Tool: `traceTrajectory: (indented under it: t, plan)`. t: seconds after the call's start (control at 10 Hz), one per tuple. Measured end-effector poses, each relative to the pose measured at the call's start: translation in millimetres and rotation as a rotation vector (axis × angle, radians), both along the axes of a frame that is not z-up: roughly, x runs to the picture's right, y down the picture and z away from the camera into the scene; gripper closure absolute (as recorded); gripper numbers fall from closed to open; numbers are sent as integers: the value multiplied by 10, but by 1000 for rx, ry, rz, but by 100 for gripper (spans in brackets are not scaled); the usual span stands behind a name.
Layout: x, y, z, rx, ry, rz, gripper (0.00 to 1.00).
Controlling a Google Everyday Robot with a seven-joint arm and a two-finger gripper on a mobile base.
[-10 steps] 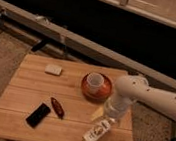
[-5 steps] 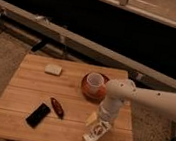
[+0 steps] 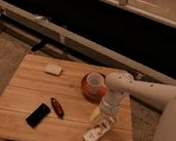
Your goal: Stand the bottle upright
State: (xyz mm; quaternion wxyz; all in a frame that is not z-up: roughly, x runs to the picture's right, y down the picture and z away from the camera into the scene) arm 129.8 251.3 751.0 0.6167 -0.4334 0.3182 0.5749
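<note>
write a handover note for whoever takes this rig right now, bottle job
Hand: open, pointing down, just over the far end of the small white flat-sided plastic bottle.
Bottle: lying on its side near the front right of the wooden table; it does not look gripped.
Done: hand brought to the bottle, nothing more.
Left: grasp it, tip it upright, let go.
Mind the white cup right behind the arm.

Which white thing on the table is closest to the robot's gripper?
The bottle lying flat, just under the gripper; the cup and pale block sit farther back.
</note>
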Motion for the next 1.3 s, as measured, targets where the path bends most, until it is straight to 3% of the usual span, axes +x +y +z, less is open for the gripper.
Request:
traceTrajectory:
  t: [0.4, 0.8, 1.0, 1.3]
  plan:
    - [69, 126, 86, -81, 46, 1, 20]
    - [205, 247, 87, -173, 111, 57, 20]
    - [164, 230, 3, -202, 106, 127, 20]
    - [-75, 118, -167, -203, 49, 190, 20]
